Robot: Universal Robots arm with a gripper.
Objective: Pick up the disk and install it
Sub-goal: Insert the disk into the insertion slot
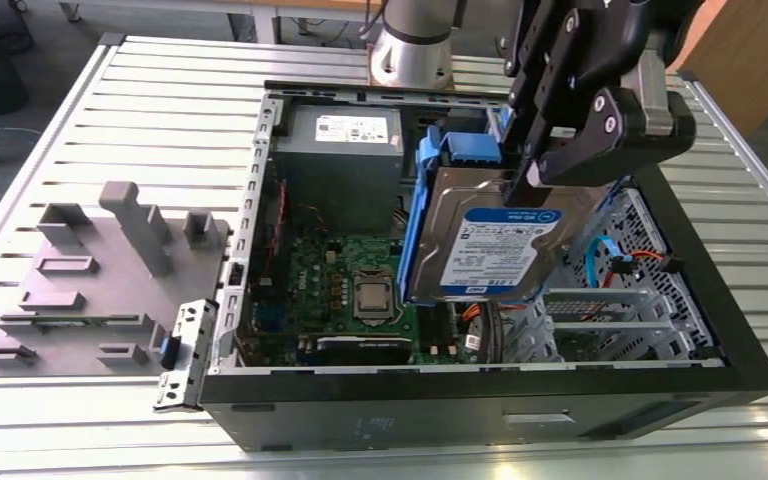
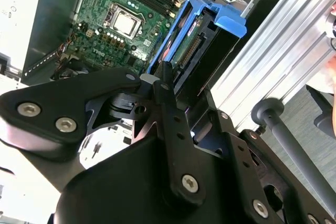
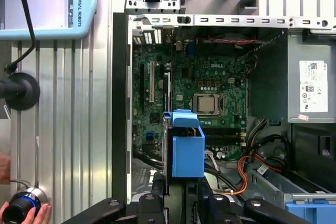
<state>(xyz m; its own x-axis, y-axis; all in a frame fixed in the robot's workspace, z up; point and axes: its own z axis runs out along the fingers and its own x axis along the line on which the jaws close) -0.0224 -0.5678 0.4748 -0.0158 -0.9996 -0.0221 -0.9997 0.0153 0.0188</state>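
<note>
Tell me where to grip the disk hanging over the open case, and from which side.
Across its flat faces at the upper end, from above, as the gripper holds the disk: it stands on edge, blue rails along its long sides, lower end toward the case.

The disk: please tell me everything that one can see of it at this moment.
The disk is a flat silver metal drive with a blue-and-white label and blue plastic rails along its sides. It stands on edge, slightly tilted, label facing the exterior view's camera, held at its upper end by the gripper. It hangs over the open computer case, near the motherboard.
</note>
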